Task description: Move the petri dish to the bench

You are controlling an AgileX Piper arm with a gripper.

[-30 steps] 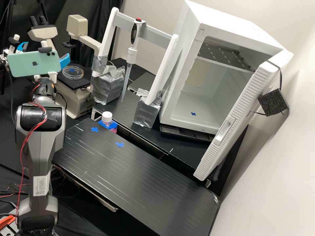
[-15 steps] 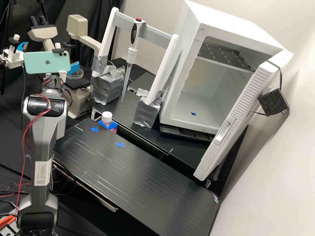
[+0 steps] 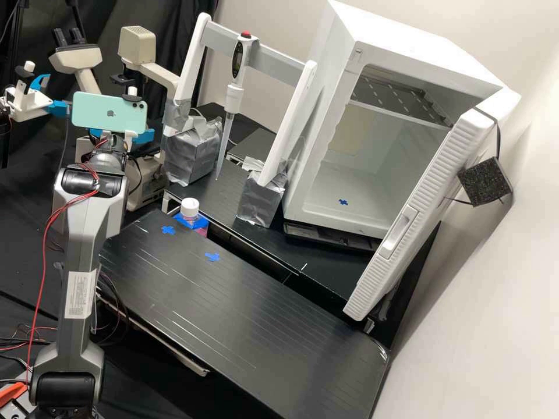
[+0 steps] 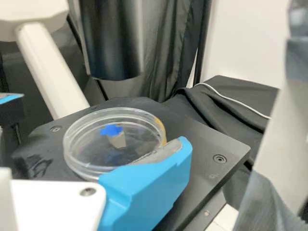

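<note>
In the high view the gripper (image 3: 121, 135) is at the microscope (image 3: 145, 181), partly behind the phone mounted on the arm, a blue finger (image 3: 143, 137) jutting out on the right. In the wrist view the gripper (image 4: 100, 122) stands open, its fingers wide apart. One blue finger (image 4: 147, 185) overlaps the near rim of the clear petri dish (image 4: 79, 156); whether they touch, I cannot tell. The dish lies flat on the black microscope stage (image 4: 202, 166), a blue cross mark visible through it. The black bench (image 3: 262, 326) carries two blue tape crosses.
A pipette (image 3: 234, 96) hangs from a white frame right of the microscope, its feet taped to silver blocks (image 3: 192, 152). A white-capped bottle (image 3: 190, 208) stands behind the bench. Farther right is an open white incubator (image 3: 361, 174). A second arm's gripper sits at far left.
My arm has swung right and the gripper has come lower across the microscope stage. The petri dish, visible earlier in the high view, is now covered by the phone and gripper.
</note>
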